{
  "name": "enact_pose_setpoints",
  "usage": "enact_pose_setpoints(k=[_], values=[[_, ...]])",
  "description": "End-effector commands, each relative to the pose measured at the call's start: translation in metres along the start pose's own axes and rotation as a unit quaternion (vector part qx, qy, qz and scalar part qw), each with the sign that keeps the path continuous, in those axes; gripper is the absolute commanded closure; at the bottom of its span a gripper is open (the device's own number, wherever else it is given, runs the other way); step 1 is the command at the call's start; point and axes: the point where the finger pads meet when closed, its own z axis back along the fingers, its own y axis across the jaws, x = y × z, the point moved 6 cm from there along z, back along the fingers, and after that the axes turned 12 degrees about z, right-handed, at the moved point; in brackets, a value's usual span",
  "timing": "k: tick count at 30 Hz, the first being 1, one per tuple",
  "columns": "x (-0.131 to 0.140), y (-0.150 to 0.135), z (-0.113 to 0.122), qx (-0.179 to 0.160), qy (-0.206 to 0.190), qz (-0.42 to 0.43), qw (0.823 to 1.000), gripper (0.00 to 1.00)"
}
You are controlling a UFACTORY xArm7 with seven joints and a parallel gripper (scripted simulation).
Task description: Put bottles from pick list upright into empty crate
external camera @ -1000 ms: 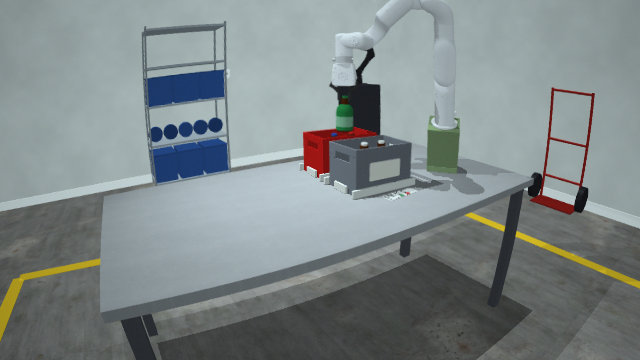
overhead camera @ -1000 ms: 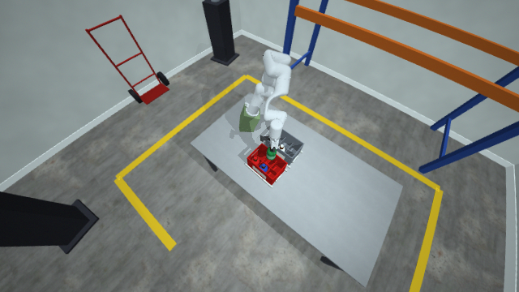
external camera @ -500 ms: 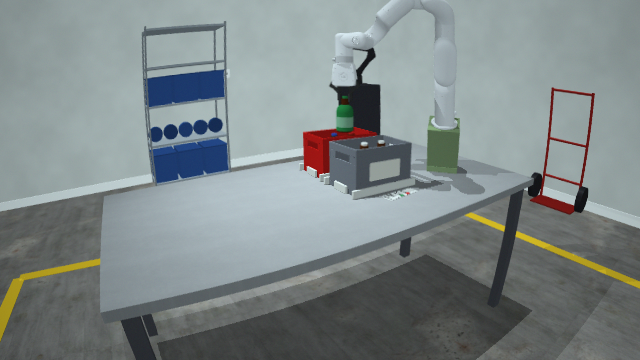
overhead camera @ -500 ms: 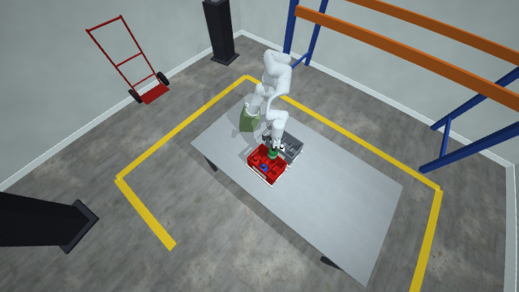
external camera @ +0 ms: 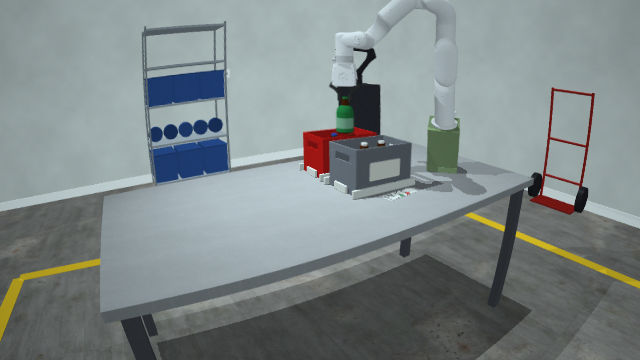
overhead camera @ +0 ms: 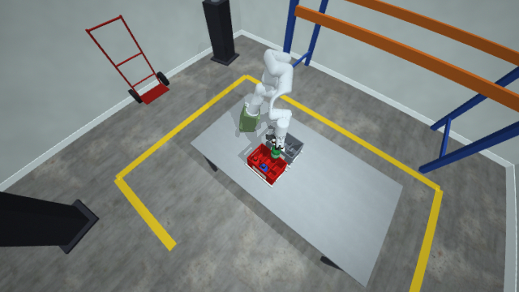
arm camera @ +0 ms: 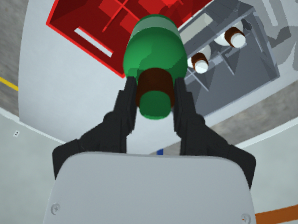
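End effector (arm camera: 157,96) clenched on green bottle's (external camera: 345,118) neck, bottle upright above red crate (external camera: 320,147) at frame centre, grey crate (external camera: 370,165) just beside holding two bottles, pick list (external camera: 400,195) on tabletop (external camera: 240,225) in front

warehouse-type space for sure, red hand truck (overhead camera: 129,61) upper left, blue and orange pallet racking (overhead camera: 405,57) upper right, yellow floor tape (overhead camera: 142,211), steel shelf unit (external camera: 145,100) with blue boxes
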Motion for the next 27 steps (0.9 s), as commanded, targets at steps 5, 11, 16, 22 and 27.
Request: enact_pose_setpoints(k=[5,11,16,22,27], values=[[0.017,-0.001,0.002,-0.002,0.0,0.0,1.0,1.0],[0.025,0.0,0.002,-0.002,0.0,0.0,1.0,1.0],[0.035,0.0,0.002,-0.002,0.0,0.0,1.0,1.0],[0.047,0.001,0.002,-0.002,0.0,0.0,1.0,1.0],[0.055,0.001,0.002,-0.002,0.0,0.0,1.0,1.0]])
